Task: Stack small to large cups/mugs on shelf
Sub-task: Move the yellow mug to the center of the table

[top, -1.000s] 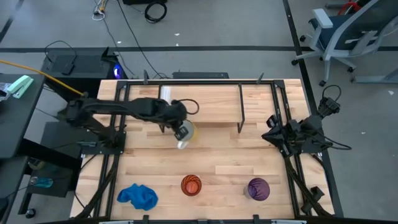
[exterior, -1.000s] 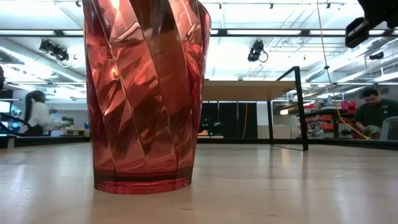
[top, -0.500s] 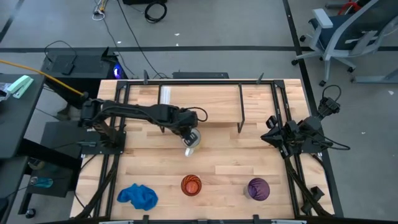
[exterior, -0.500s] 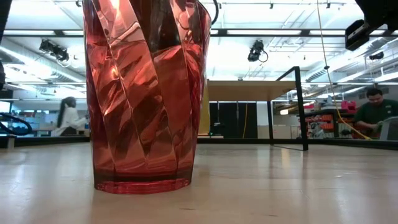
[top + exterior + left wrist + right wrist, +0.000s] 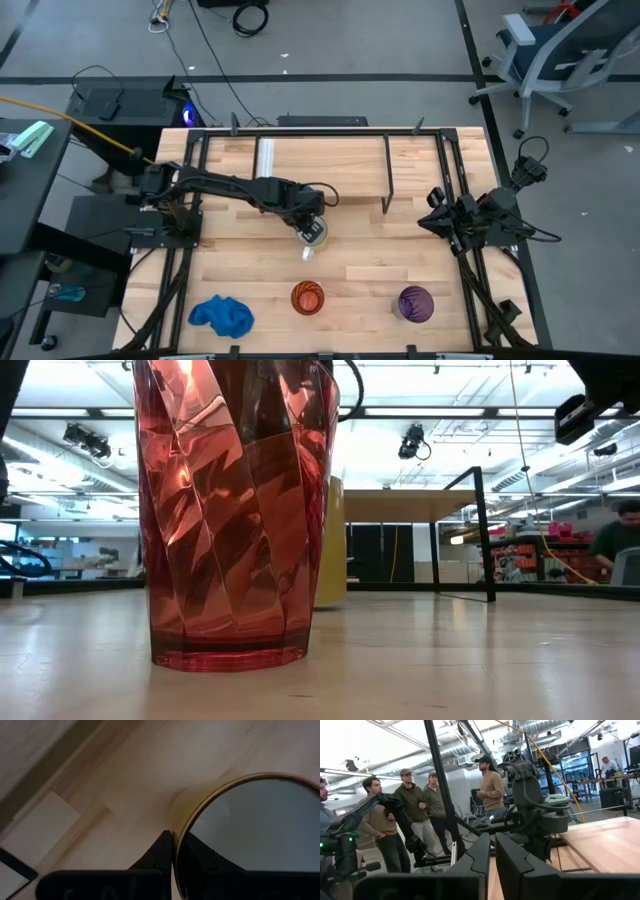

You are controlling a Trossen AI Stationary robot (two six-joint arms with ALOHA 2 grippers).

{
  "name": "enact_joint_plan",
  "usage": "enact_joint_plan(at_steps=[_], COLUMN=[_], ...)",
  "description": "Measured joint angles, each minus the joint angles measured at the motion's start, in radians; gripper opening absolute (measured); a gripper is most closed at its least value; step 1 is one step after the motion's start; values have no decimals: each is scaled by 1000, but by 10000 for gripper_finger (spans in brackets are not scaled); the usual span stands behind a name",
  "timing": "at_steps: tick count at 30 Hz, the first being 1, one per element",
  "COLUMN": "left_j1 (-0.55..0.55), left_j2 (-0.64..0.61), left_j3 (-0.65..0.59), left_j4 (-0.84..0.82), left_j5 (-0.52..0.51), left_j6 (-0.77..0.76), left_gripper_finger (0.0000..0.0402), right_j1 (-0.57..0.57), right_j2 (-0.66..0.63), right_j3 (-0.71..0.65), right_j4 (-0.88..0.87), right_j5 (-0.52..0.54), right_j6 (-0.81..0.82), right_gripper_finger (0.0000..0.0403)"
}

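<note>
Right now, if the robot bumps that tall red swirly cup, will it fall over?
Probably it tips rather easily: the red swirl cup is tall and narrows toward its base. It looks see-through and thin, so likely light. Its glossy facets may be slippery.

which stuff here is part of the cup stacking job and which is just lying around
Part of the job:
- yellow cup, its rim pinched by the left gripper
- orange swirl cup
- purple tumbler
- shelf at the back of the table

Just lying about:
- blue cloth at the front left
- right gripper, parked at the table's right edge
</note>
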Motion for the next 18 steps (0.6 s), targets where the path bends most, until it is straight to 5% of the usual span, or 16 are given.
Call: enact_joint_plan(at_steps=[8,18], left_j1=[0,1], left_j2=[-8,-8], left_j3=[-3,-5], left_j4=[0,11], left_j5=[-1,-2], left_j6=[8,27], left_gripper_finger=[28,115], right_j1=[0,0], right_j2=[0,0], right_j3=[0,0], right_j4=[-1,-28], right_j5=[0,0], right_j6=[3,4], right_gripper_finger=[34,34])
